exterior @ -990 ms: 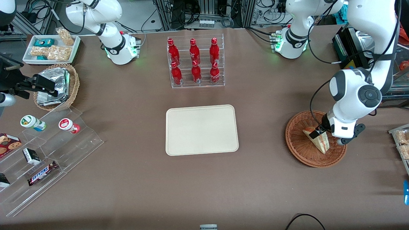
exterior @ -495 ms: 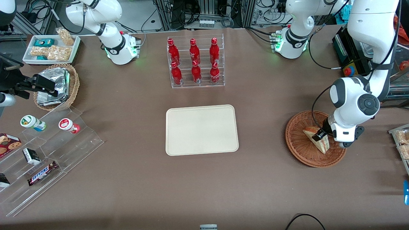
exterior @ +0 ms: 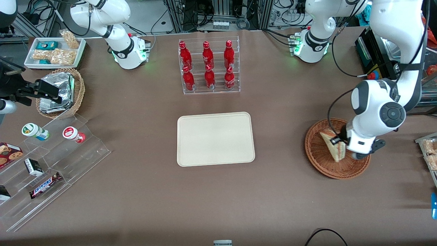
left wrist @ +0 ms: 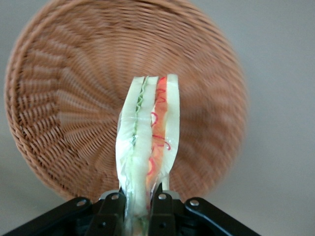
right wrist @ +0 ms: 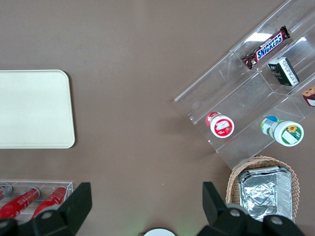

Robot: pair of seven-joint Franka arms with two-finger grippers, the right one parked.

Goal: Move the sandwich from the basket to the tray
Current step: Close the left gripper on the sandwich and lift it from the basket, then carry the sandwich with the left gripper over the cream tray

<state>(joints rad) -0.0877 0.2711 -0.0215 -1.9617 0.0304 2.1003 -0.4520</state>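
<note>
The sandwich (exterior: pixel 333 145) (left wrist: pixel 147 137), a pale bread wedge with green and red-orange filling along its cut edge, stands in the reddish-brown wicker basket (exterior: pixel 319 159) (left wrist: pixel 59 108). My left gripper (exterior: pixel 340 143) (left wrist: pixel 140 204) is closing on the wedge's thick end, a black finger on each bread face. The basket holds nothing else. The cream tray (exterior: pixel 215 139) (right wrist: pixel 34 108) lies bare at the table's middle, well toward the parked arm from the basket.
A clear rack of red bottles (exterior: pixel 209 66) stands farther from the front camera than the tray. A stepped acrylic shelf of snacks (exterior: pixel 51 160), a tan basket of foil packets (exterior: pixel 59 92) and a white snack tray (exterior: pixel 54 52) sit at the parked arm's end.
The gripper began closing on the sandwich, shifting it a little toward the tray; the wedge still stands tilted in the basket.
</note>
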